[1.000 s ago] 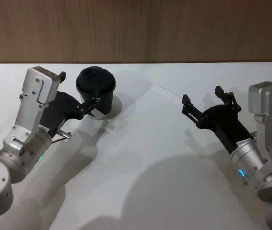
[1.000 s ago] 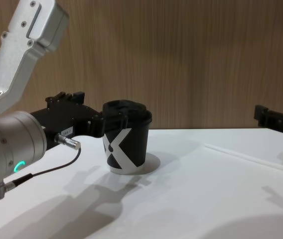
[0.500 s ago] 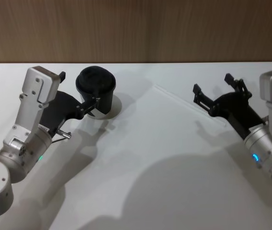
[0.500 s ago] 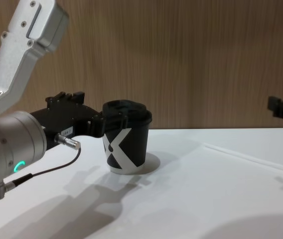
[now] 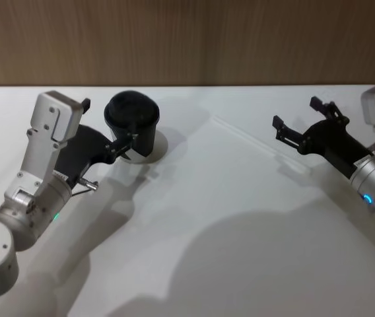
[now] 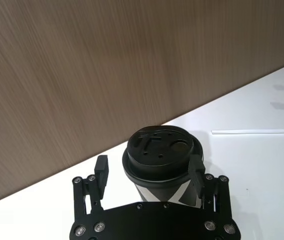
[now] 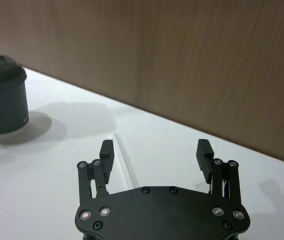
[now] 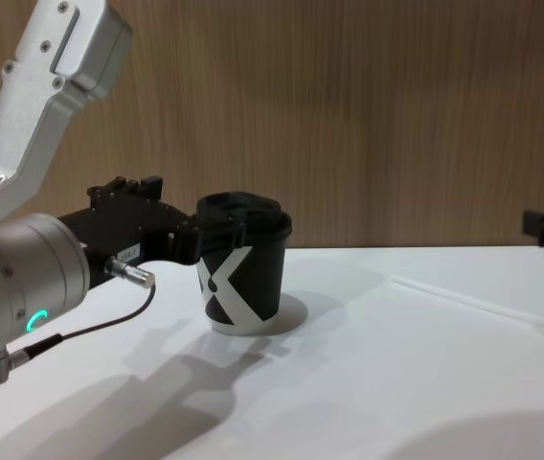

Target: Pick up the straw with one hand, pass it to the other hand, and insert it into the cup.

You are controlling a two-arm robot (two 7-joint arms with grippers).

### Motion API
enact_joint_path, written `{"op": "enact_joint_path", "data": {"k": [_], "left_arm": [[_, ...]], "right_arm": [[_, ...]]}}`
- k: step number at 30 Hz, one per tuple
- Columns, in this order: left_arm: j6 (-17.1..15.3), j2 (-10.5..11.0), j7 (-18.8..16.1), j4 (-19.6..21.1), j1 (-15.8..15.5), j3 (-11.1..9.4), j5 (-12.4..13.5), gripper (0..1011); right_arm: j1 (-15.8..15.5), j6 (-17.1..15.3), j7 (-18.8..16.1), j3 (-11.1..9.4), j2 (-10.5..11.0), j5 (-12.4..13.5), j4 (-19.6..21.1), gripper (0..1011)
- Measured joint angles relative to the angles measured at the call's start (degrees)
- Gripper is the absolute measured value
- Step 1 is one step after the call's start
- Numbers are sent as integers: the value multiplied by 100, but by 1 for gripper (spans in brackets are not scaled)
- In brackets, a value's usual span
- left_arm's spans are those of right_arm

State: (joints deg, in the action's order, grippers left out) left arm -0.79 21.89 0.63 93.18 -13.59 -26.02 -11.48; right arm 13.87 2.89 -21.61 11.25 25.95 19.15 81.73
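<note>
Treat straw (image 5: pixel 260 144), flat on table (image 5: pixel 194 198) right of cup (image 5: pixel 133 119), as light, slick, crushable; pinch gently mid-length with wide-open right gripper (image 5: pixel 296 113) nearby. Left gripper (image 6: pixel 149 164) open, straddling cup.

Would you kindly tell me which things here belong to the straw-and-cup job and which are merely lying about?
Part of the job: straw, cup, left pincer open astride the cup, right pincer open near the straw.
Just there: white table, wooden wall.
</note>
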Motion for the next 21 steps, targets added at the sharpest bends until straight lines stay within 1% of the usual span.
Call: {"op": "enact_joint_path", "data": {"k": [2,4,5,6,14,21], "left_arm": [[0,0,0,0,0,0,0,1003],[0,0,0,0,0,0,0,1003],[0,0,0,0,0,0,0,1003],[0,0,0,0,0,0,0,1003],[0,0,0,0,0,0,0,1003],[0,0,0,0,0,0,0,1003]], "right_arm": [[86,-7,-94,29,36,9,-132,1001],[225,-40,-289,91,94,15,-342,1001],[225,-40,-289,91,94,15,-342,1001],[305,-57,-385,129,126,15,-450,1001],[618,-117,-716,309,257,-35,-901,1001],[829,-47,-980,457,369,-102,-1224,1001]]}}
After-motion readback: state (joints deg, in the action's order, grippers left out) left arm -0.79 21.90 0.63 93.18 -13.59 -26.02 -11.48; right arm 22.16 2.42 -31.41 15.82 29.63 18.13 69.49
